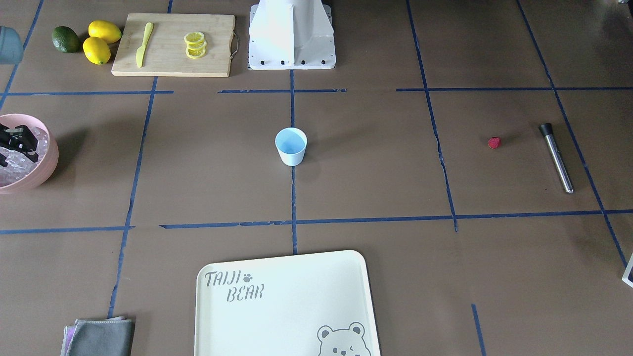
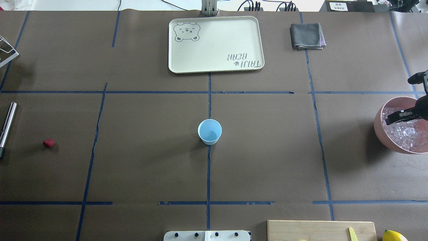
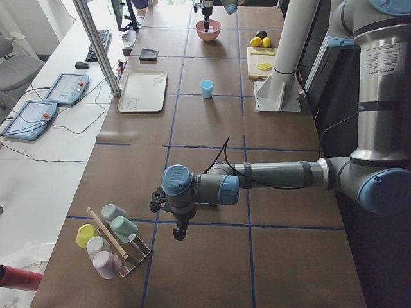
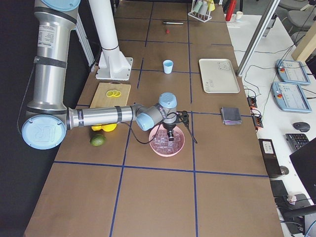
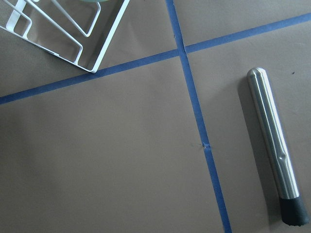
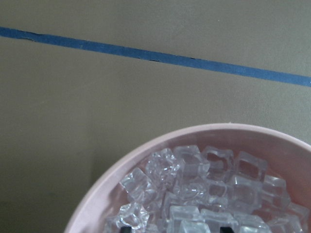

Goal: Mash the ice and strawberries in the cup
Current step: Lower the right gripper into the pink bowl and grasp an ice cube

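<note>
Right gripper (image 2: 396, 117): jaws spread among ice (image 2: 406, 134) in bowl (image 2: 379, 134) (right table edge); slick cube may squirt free. Left gripper (image 3: 179, 232): open, empty.

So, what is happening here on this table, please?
The robot is starting a crushed ice and strawberry drink. Its right claw is lowered, open, into the pink bowl, among the ice. The blue cup in the middle of the table is empty. The strawberry and the metal masher lie untouched on the table at the robot's left. The left claw hangs above the table near them, touching nothing.
</note>
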